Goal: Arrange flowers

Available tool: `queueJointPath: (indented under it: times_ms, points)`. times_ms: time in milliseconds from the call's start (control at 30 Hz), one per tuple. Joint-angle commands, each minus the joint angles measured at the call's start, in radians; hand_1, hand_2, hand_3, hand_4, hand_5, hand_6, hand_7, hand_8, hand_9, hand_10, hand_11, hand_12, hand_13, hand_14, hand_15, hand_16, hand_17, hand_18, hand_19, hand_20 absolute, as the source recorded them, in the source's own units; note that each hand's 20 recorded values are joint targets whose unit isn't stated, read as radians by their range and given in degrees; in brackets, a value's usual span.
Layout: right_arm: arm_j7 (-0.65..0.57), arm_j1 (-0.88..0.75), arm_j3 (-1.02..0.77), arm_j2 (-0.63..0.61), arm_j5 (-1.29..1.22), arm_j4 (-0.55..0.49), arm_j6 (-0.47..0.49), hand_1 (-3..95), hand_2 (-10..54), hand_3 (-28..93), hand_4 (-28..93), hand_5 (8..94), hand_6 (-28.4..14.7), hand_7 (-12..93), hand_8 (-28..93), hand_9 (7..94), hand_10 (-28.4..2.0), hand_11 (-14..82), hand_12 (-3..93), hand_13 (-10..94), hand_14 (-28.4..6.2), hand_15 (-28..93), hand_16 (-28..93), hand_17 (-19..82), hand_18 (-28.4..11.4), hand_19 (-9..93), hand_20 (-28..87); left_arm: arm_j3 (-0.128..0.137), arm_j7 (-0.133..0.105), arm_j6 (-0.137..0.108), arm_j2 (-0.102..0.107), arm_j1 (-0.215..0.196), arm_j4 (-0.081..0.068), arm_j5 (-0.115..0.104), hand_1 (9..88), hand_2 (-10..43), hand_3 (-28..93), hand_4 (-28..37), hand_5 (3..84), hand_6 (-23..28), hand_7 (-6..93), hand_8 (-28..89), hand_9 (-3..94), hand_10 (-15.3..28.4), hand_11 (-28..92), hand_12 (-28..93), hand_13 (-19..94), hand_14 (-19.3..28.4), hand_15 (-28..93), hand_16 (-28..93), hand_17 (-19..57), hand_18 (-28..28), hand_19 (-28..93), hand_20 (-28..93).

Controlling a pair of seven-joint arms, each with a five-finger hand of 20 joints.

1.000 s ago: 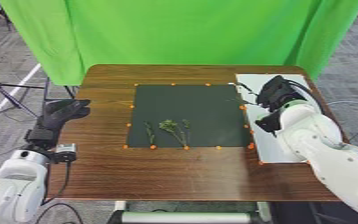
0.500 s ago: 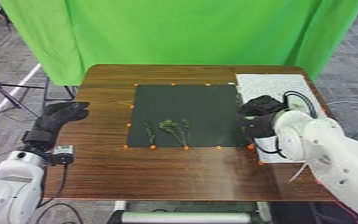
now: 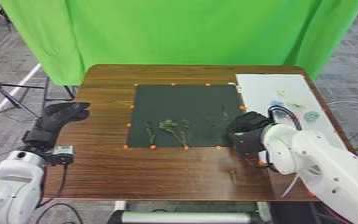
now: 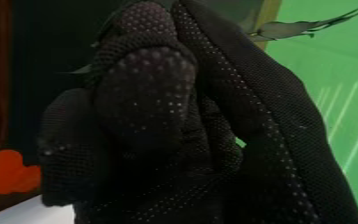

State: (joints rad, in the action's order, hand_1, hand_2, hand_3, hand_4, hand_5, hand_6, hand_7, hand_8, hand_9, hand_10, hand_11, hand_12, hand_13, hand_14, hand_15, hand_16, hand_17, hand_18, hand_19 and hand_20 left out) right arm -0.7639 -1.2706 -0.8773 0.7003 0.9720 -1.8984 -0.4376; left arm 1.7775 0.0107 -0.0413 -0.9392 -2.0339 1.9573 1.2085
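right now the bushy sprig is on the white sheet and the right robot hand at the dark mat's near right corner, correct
Wrong surface: the head view shows the bushy sprig on the dark mat. The right robot hand is where you say.

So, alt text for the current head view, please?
The right robot hand holds a sprig at the right edge of a dark mat where more green stems lie. A white sheet lies to the mat's right; the left robot hand is at the table's left edge.
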Motion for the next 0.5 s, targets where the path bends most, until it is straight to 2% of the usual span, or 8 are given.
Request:
queueJointPath:
  times_ms: [33,233,500]
  points:
    - [-0.004,0.003,0.008,-0.002,-0.079,-0.009,-0.027,69.3,-9.5,46,6,75.8,-7.2,37,8,93.6,-11.9,13.8,38.7,94,-1.8,49,20,78,-2.6,75,40,0.009,0.02,0.022,-0.005,-0.011,0.01,0.004,30.9,11.0,60,-23.5,50.0,6.4,14.2,-7,51.1,17.0,22,8,40,20.1,21,-5,4.2,13.6,20,12]
    - [0.0,0.021,0.038,0.007,-0.13,-0.009,-0.043,69.9,-9.5,46,5,75.0,-7.1,37,9,93.6,-11.9,13.0,39.1,94,-1.8,48,20,77,-2.7,74,41,0.013,0.03,0.031,-0.006,-0.011,0.012,0.004,30.9,11.0,60,-23.4,50.0,6.5,14.1,-7,51.1,17.0,22,8,40,20.3,21,-5,4.1,13.7,20,12]
    - [0.005,0.037,0.059,0.028,-0.151,0.004,-0.065,69.5,-9.5,46,4,74.3,-7.1,37,10,93.3,-12.0,12.3,39.1,94,-1.9,47,21,77,-2.7,73,42,0.012,0.041,0.054,-0.008,-0.002,0.011,0.007,30.8,10.9,60,-23.5,49.8,6.5,14.0,-7,51.0,17.2,22,8,40,20.4,21,-4,3.8,13.8,20,12]
